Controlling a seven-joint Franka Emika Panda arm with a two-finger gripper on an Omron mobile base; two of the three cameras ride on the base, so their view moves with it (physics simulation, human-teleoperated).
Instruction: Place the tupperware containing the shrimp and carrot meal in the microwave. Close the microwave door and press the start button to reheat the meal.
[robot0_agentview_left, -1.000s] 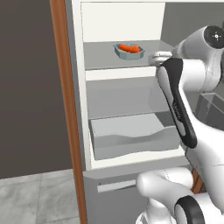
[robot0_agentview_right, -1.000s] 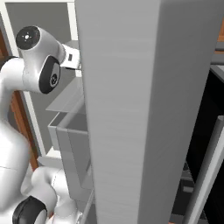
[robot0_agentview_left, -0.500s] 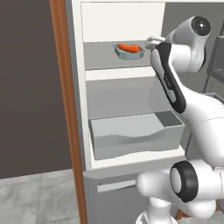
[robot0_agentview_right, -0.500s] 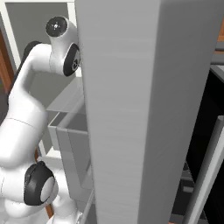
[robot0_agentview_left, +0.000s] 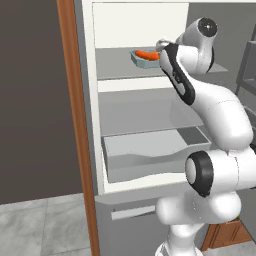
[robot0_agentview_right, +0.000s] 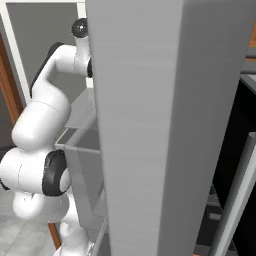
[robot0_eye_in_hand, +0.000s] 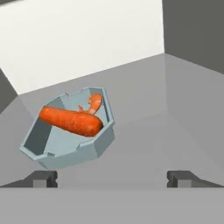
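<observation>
Hand view, near to far: gripper (robot0_eye_in_hand: 112, 178) at the bottom edge, fingers (robot0_eye_in_hand: 42, 178) spread wide with nothing between them. Just beyond, left of centre, the tupperware (robot0_eye_in_hand: 65, 146) sits on a grey shelf (robot0_eye_in_hand: 148, 113), apart from both fingertips. In it the meal (robot0_eye_in_hand: 72, 120): a long orange carrot piece lying across, a curled shrimp behind it. White back wall across the top.

Left base view: open drawer (robot0_agentview_left: 150, 150) at lower centre; arm (robot0_agentview_left: 215, 115) on the right reaching to the upper shelf; tupperware (robot0_agentview_left: 142, 60) at upper centre, just past the hand.
</observation>
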